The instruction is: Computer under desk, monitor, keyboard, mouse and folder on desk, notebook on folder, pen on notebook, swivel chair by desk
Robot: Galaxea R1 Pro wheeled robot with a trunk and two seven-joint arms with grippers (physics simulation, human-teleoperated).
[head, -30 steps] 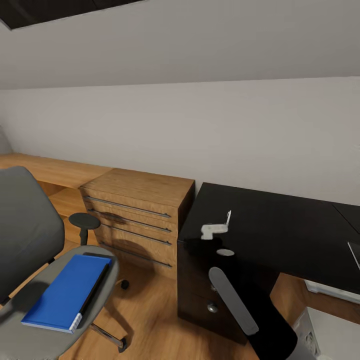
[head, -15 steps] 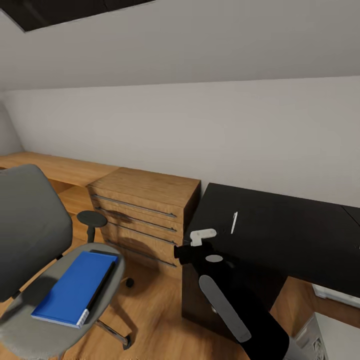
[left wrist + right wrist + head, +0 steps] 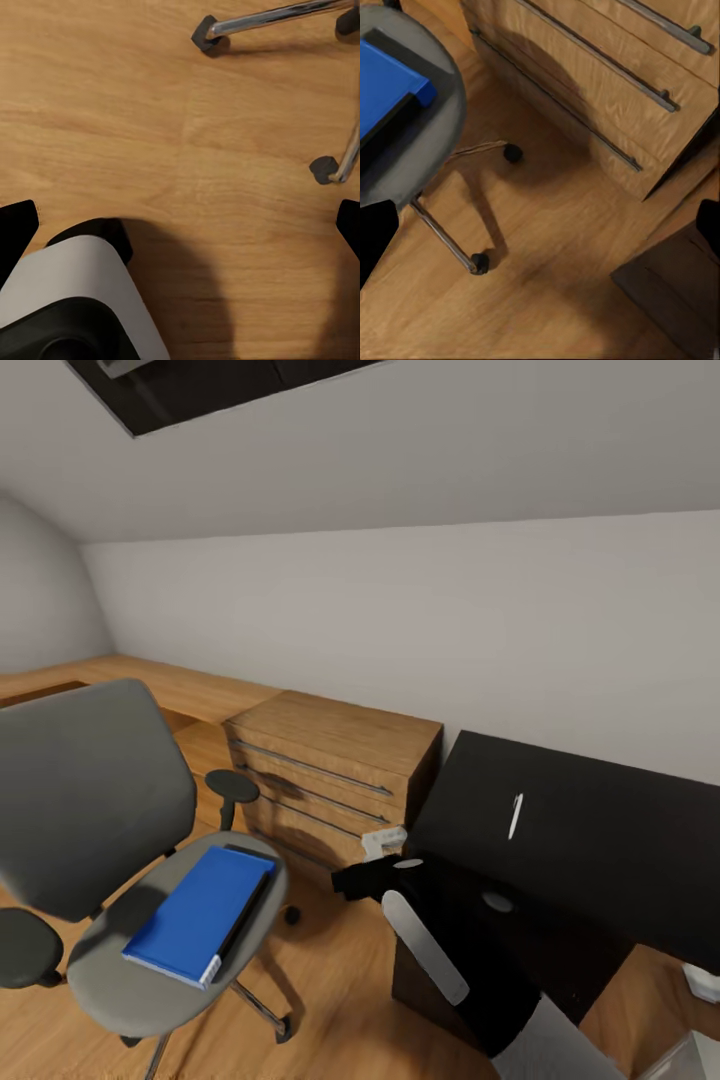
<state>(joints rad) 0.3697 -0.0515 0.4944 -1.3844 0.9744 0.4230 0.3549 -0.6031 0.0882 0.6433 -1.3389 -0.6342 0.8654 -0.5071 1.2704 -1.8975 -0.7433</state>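
The grey swivel chair stands at the left on the wood floor. The blue folder lies on its seat, and the black notebook runs along the folder's edge. Both also appear in the right wrist view: folder, notebook. The white pen lies on the black desk. My right gripper hangs open off the desk's left end, between desk and chair, above the floor. My left gripper is open over bare floor near the chair's chrome legs.
A light-wood dresser with long bar handles stands against the wall between chair and desk. A low wooden ledge runs along the wall behind the chair. The chair's casters sit on the floor below my right gripper.
The head view has swung left, so chair and dresser sit further right in it. My right gripper has drawn away from the pen, off the desk's left end toward the chair.
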